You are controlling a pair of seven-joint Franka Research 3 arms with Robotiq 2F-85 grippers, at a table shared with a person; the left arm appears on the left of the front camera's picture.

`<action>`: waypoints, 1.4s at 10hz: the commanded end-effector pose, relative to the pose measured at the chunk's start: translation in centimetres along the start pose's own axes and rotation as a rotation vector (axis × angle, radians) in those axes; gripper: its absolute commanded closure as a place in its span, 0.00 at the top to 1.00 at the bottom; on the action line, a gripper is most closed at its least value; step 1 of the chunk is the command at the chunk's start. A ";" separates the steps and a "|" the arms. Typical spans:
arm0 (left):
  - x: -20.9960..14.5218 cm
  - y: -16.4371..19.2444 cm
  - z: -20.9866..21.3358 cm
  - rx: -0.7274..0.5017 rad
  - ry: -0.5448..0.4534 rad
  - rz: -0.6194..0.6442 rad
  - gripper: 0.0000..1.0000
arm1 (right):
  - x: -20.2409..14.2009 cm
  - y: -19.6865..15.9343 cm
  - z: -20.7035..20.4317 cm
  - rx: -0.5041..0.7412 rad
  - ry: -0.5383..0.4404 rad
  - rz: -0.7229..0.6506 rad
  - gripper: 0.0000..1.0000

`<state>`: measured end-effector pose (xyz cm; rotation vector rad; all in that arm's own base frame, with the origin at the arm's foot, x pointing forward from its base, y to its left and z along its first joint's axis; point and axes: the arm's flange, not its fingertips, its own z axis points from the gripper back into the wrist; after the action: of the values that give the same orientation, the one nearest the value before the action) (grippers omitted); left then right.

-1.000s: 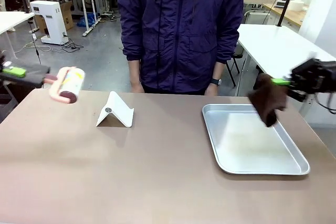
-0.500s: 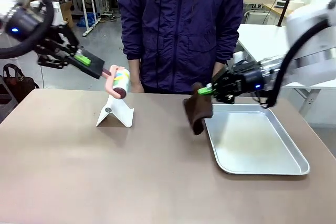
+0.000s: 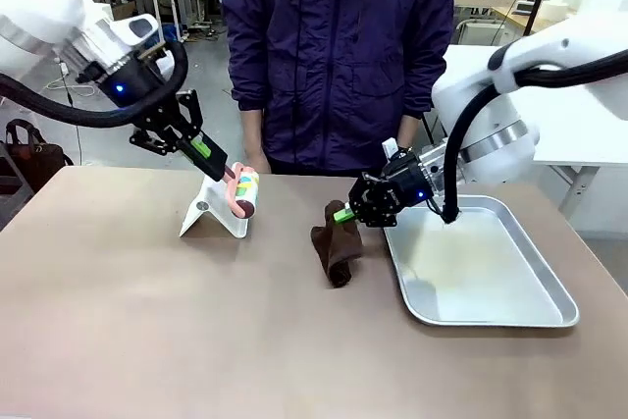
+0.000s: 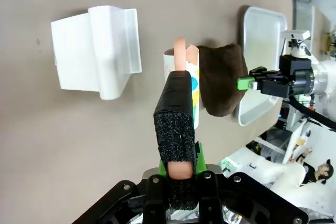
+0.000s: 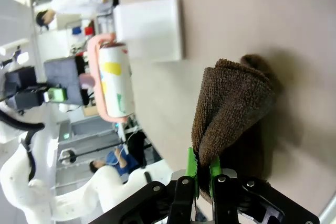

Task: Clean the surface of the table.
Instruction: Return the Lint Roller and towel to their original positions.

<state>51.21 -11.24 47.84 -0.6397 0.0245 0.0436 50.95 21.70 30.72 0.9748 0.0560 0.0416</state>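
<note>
Wiping well means the right gripper [image 3: 343,214], pinching the brown cloth [image 3: 335,247] by its top edge, should press it flat on the table [image 3: 196,321], which spans the whole near foreground, and sweep in overlapping strokes. Farther left, the left gripper [image 3: 224,172] clamps the lint roller [image 3: 243,194] handle beside a white stand [image 3: 215,208]. The metal tray [image 3: 491,316] at right looks empty.

The table [image 3: 196,331] is a wide rectangle with a smooth, matte brownish-taupe top, lying flat and level. Its near half is bare. A white folded stand sits toward eleven o'clock, a dark brown cloth touches the top just past centre, and a silver tray rests at three o'clock.
</note>
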 end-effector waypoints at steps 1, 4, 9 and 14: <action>1.3 -0.7 -0.1 0.028 0.006 0.029 0.20 | 1.8 -0.1 -0.5 -0.061 -0.037 -0.043 0.10; 2.0 -0.1 -0.9 0.019 0.034 0.052 0.20 | 2.9 -2.4 -0.5 -0.152 -0.022 -0.049 0.10; 1.8 0.4 -1.4 0.010 0.024 0.031 0.20 | 2.1 -3.2 -0.5 -0.118 -0.025 -0.028 0.10; 0.7 0.2 -3.3 0.104 -0.067 0.026 0.20 | 2.1 -3.2 -0.5 -0.118 -0.025 -0.028 0.10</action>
<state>52.96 -12.44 45.55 -0.5867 0.0066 0.0653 53.03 20.50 27.73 0.8621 0.0544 0.0147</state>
